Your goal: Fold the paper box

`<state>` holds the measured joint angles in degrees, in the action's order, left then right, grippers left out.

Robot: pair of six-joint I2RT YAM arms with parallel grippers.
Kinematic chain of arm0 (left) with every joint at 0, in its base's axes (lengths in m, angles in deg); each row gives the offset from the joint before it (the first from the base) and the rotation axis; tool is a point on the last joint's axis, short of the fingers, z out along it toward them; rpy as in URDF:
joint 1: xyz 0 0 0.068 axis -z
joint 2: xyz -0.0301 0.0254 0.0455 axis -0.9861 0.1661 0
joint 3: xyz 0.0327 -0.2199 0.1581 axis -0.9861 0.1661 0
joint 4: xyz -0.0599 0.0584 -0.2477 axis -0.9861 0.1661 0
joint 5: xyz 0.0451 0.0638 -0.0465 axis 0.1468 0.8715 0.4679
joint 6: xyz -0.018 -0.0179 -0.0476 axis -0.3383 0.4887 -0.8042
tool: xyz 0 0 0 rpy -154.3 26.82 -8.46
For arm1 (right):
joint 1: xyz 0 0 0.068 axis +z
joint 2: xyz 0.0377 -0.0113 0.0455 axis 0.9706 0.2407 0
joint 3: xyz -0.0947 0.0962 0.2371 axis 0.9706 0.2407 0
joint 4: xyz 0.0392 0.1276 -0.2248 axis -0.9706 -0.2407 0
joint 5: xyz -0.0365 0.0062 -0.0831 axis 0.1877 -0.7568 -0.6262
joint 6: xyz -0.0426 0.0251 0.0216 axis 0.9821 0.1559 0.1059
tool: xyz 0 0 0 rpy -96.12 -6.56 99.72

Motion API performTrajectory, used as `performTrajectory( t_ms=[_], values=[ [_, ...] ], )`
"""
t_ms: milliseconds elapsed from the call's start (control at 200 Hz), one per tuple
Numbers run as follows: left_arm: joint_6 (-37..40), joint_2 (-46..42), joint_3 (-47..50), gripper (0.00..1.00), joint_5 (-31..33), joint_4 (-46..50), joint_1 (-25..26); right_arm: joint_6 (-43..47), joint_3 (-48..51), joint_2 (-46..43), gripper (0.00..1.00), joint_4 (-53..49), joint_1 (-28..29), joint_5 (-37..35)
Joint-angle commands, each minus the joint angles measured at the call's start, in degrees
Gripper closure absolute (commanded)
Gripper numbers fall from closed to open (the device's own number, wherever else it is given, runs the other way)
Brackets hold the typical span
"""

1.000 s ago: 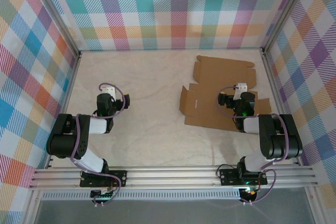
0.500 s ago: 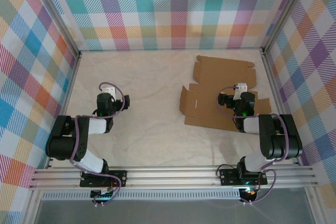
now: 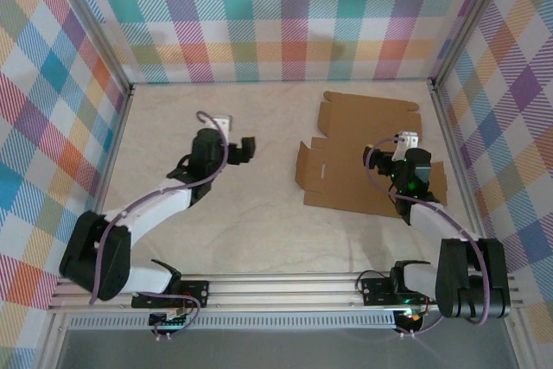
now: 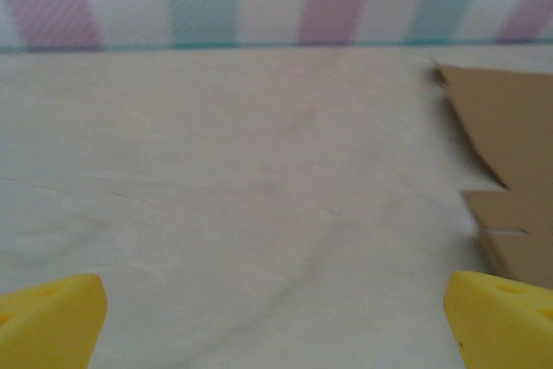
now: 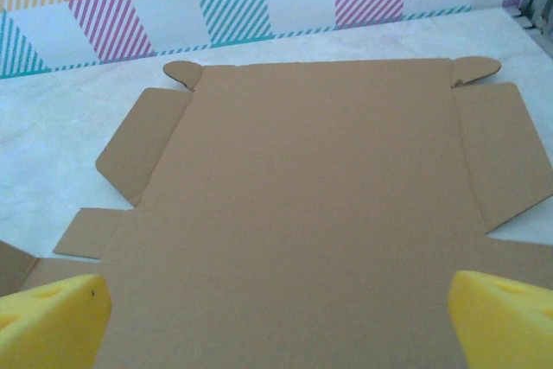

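flat start: the paper box (image 3: 341, 174) lies as an unfolded sheet on the far right of the table (image 3: 259, 110), with no wall yet stood up as far as the top view tells. your right gripper (image 5: 276, 321) hangs over the sheet's broad middle panel, yellow fingers (image 5: 52, 313) spread wide and holding nothing. your left gripper (image 4: 276, 326) is likewise wide open and empty. it hovers above bare table, facing the back wall, with the sheet off to its right.

the step in hand looks like raising the first side flap (image 3: 308, 166). to do it well, bring the right fingers down onto the middle panel close to the crease to pin it, because a light sheet will likely slide when pushed. then send the left gripper in low, one finger skimming the table to get under the flap's edge. lift along the crease rather than across it, so the cardboard bends there and does not buckle.
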<state>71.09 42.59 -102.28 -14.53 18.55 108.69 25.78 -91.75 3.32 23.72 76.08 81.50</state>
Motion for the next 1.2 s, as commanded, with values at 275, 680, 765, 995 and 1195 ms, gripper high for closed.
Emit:
performTrajectory(
  t_ms=[275,680,765,995,1195],
  values=[
    [-23.3,25.2,-23.5,0.09,-15.5,17.7,9.4,-5.7,-3.9,-5.4,0.0,-14.9,0.0,4.1],
    [-26.8,37.1,-32.6,0.7,-20.6,20.7,10.6,-6.7,-4.1,-5.2,0.0,-16.7,0.1,5.0],
    [-26.2,37.6,-32.6,0.83,-20.3,21.1,10.4,-6.9,-4.4,-5.1,0.0,-17.0,0.0,5.2],
    [-21.6,36.9,-31.3,1.0,-19.3,24.5,8.9,-8.1,-5.7,-5.2,0.0,-18.8,0.0,6.1],
    [-17.5,33.1,-27.1,1.0,-19.1,26.1,4.6,-9.5,-8.6,-3.9,0.0,-22.6,0.0,6.9]
  ],
)
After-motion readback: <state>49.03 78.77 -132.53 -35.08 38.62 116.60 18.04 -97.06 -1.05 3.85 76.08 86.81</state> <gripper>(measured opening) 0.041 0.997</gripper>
